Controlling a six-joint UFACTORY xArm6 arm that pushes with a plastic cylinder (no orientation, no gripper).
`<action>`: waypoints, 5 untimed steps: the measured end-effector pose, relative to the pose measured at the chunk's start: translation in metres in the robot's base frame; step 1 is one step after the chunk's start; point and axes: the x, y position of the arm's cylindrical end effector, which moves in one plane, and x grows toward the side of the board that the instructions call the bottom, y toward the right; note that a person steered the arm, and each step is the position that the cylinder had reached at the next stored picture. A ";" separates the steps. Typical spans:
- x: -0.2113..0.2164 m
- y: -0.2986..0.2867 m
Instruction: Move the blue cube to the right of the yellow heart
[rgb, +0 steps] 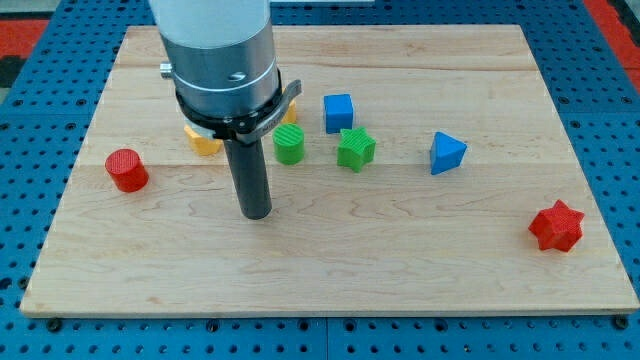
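Note:
The blue cube (338, 112) sits near the board's middle, toward the view's top. Two yellow pieces show beside the arm's body: one (201, 141) at its left and a sliver (290, 111) at its right; their shapes are mostly hidden, so I cannot tell which is the heart. My tip (257, 213) rests on the board, below and to the left of the blue cube, just below-left of the green cylinder (289, 145). It touches no block.
A green star-like block (356, 149) lies just below the blue cube. A blue triangle (447, 153) lies further right. A red cylinder (127, 170) is at the left, a red star (556, 226) at the lower right. The wooden board (330, 270) ends at blue surroundings.

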 end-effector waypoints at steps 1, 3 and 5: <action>0.001 0.036; -0.044 0.115; -0.061 0.171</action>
